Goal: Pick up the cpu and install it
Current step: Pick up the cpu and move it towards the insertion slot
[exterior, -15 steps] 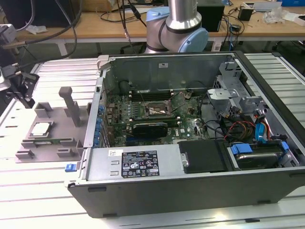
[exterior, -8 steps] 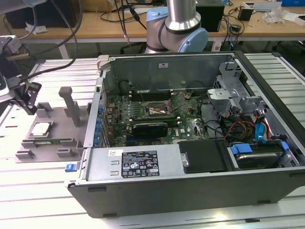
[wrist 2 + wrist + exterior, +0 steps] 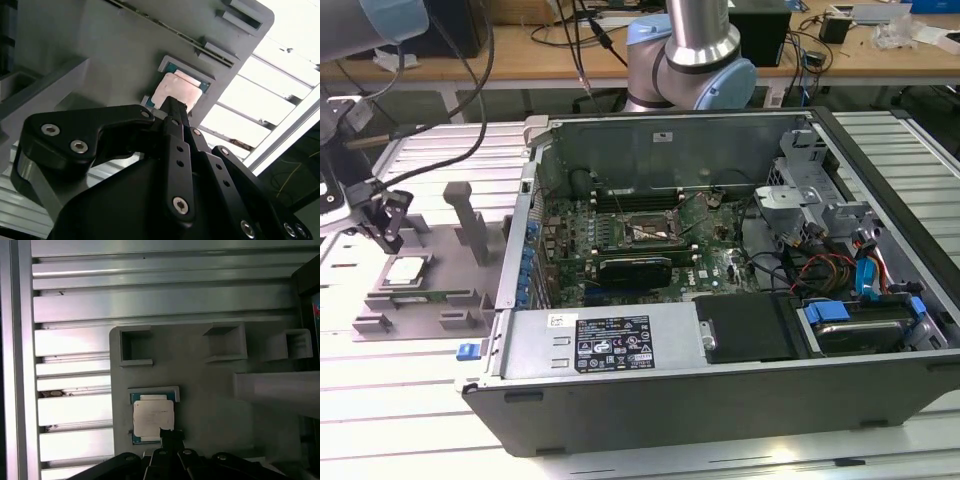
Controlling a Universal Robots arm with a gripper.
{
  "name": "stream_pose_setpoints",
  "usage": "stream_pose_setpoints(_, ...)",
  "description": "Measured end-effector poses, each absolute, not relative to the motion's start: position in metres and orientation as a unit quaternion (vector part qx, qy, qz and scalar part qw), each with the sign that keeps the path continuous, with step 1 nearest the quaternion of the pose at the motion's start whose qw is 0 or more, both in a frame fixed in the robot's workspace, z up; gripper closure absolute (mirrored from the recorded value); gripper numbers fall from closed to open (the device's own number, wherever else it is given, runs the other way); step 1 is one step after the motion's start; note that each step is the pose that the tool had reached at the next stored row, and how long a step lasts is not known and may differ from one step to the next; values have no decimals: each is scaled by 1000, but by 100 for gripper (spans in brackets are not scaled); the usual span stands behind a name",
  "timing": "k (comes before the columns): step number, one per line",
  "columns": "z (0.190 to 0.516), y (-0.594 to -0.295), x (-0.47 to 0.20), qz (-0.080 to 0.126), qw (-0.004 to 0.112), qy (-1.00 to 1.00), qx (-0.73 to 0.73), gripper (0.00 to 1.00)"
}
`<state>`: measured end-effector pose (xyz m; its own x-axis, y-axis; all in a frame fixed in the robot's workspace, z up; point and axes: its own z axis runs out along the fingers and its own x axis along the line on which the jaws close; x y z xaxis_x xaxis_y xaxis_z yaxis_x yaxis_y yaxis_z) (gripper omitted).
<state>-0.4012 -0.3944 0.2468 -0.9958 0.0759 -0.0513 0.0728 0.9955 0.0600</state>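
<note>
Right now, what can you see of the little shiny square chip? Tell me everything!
The cpu is a small flat square with a pale silver-grey metal top and a thin blue-green rim. It lies flat in a shallow nest on the grey holder plate, outside the computer case. The gripper hangs close over one edge; touching or not, I cannot tell.

Open computer case point(image 3: 720, 410) beside grey tray point(image 3: 442, 262)
</note>
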Motion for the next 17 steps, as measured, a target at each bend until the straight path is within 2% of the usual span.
stream_pose_setpoints(12,210,-394,-411,29,27,999,37,89)
stream_pose_setpoints(17,209,-394,-411,29,27,999,37,89)
